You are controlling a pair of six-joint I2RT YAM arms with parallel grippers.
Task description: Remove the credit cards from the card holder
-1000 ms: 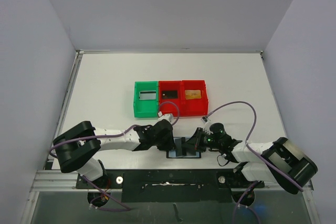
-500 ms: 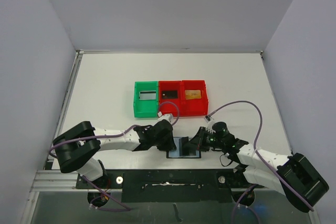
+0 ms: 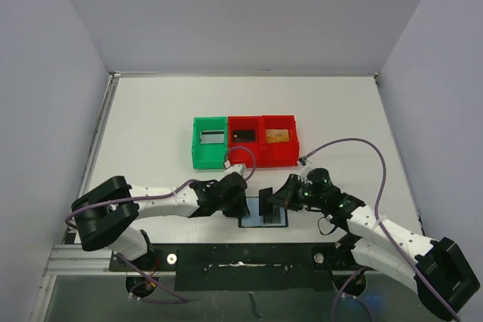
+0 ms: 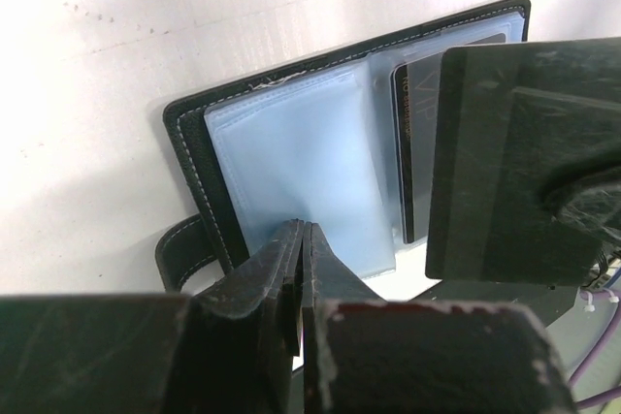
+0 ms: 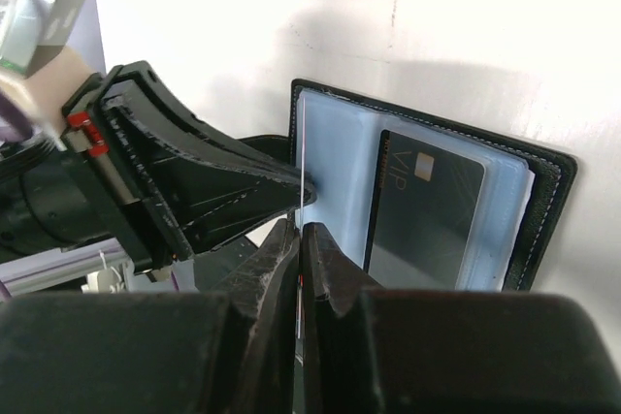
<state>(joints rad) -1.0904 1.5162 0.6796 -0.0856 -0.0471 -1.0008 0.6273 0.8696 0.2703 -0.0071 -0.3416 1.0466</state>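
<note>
Black stitched leather-look, that's the card holder [image 3: 276, 221]. It's lying open and flat right at the near edge of the table [image 3: 151, 126], between the two arms.

The left gripper [image 4: 303, 230] has its jaws squeezed together, with the tips on the near edge of the blue-grey pocket on its side. I can't tell if it's actually nipping plastic or just pressing down. My guess is it's there to pin the wallet so it doesn't slide or flip.

The right gripper [image 5: 299, 230] is closed too, on a dark card, which it holds up on edge over the holder. The reason seems pretty obvious: that card is being pulled out, and the VIP card [image 5: 422, 210], a dark one too, is still sitting in its pocket.

Further back, mid-table, three bins touch in a row:
- The green bin [image 3: 198, 153] has a greyish card [image 3: 211, 137].
- The middle red bin [image 3: 243, 157] has a black card [image 3: 241, 136].
- The end red bin [image 3: 294, 148] has a tan-gold card [image 3: 277, 135].

So it's one card per bin, and I'd say the job's mostly done, with the held card and the VIP one left to put away. The awkward bit is that both grippers are busy, so one has to let go to grab the VIP one.
</note>
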